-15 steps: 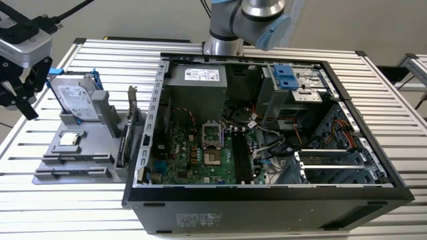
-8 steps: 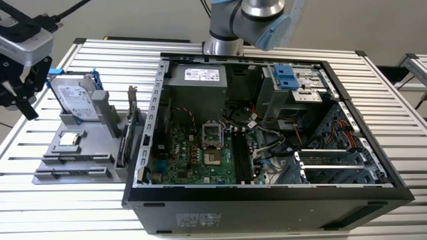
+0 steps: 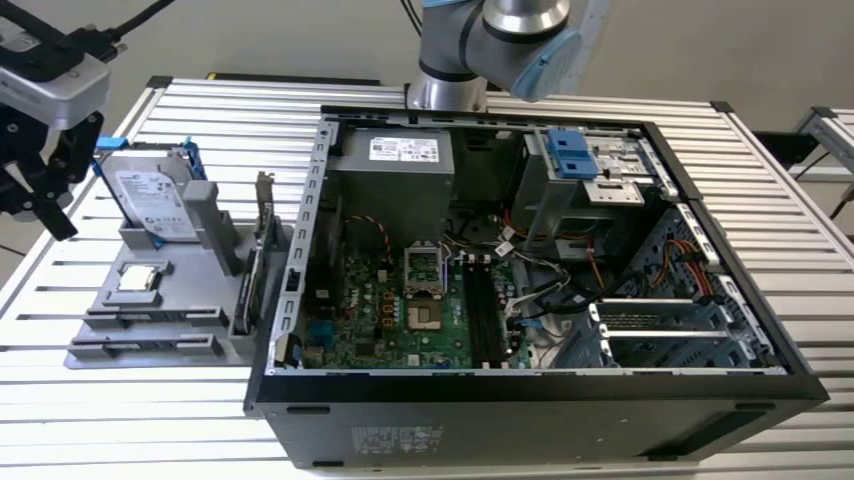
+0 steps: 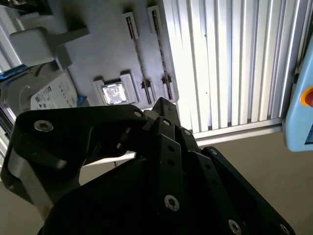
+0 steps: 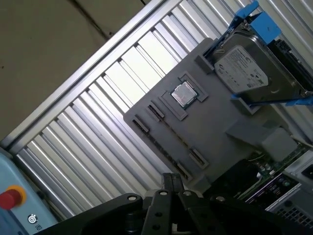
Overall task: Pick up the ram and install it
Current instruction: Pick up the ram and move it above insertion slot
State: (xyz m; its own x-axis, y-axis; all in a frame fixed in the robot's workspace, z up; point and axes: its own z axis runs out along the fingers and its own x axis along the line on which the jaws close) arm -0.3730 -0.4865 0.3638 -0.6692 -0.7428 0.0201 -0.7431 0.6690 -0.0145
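Presently unstarted: the ram (image 3: 246,290) stands on edge in the gray holder (image 3: 180,300) beside the open computer case (image 3: 534,405), while the gripper (image 3: 59,226), drawn closed on nothing, hangs over the table (image 3: 80,400) at the exterior view's left, well apart; the board's memory slots (image 3: 478,315) appear unfilled.

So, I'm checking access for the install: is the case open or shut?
Open. In the exterior view the case lies on its side with no side panel over it, and the motherboard shows inside.
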